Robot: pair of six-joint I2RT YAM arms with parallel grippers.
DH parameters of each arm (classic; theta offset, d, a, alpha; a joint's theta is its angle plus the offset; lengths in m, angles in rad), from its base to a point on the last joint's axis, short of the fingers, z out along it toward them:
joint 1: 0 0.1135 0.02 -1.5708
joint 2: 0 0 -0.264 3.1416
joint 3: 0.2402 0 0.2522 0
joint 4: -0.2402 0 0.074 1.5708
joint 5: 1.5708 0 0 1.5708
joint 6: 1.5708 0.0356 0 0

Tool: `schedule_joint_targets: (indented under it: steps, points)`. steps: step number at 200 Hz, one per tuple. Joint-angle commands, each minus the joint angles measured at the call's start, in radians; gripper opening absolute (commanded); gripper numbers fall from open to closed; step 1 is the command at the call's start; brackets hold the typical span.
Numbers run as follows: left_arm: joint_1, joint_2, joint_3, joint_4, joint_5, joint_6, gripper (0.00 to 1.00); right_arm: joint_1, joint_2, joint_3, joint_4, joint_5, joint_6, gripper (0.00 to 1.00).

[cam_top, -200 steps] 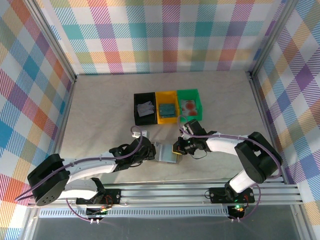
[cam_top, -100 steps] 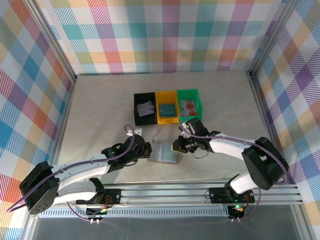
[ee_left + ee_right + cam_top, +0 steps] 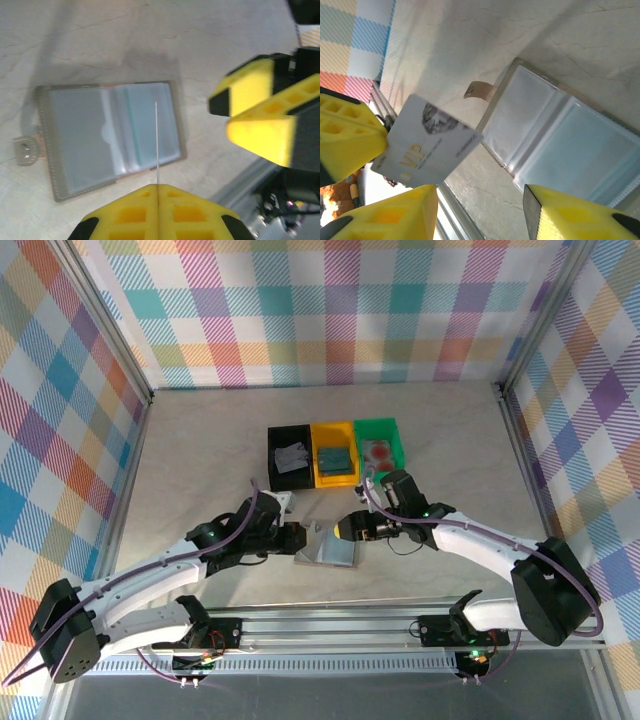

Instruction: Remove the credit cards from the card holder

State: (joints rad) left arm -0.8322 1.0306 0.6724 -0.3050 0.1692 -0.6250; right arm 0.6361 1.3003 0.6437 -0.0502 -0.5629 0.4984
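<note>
So here's where we're at: the card holder (image 3: pixel 330 552) is lying open and flat on the table (image 3: pixel 200 460), pale pockets facing up. Our left gripper (image 3: pixel 157 187) is pinched tight on a white VIP card (image 3: pixel 427 142), held up off the holder next to its strap-side edge. Our right gripper (image 3: pixel 347 531) hangs by the holder's far right corner, fingers apart, nothing between them. Well beyond the holder's far side we've got the black tray (image 3: pixel 290 458), yellow tray (image 3: pixel 334 456) and green tray (image 3: pixel 380 447) in a row.
</note>
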Motion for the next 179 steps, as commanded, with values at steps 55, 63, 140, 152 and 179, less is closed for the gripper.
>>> schedule_joint_targets:
  steps: [55, 63, 140, 152, 179]
  points:
    - [0.045, -0.004, 0.031, -0.056, 0.298, 0.089, 0.0, 0.004, -0.055, -0.087, 0.178, -0.178, -0.091, 0.55]
    - [0.045, -0.004, 0.035, -0.053, 0.313, 0.09, 0.0, 0.003, -0.062, -0.096, 0.19, -0.188, -0.093, 0.56]
    - [0.059, 0.001, 0.037, 0.011, 0.414, 0.074, 0.0, 0.036, -0.073, -0.127, 0.246, -0.245, -0.119, 0.56]
    - [0.061, -0.004, 0.036, 0.018, 0.424, 0.071, 0.0, 0.043, -0.066, -0.127, 0.254, -0.259, -0.122, 0.55]
    - [0.064, -0.009, 0.035, 0.018, 0.438, 0.064, 0.0, 0.055, -0.067, -0.13, 0.269, -0.277, -0.126, 0.54]
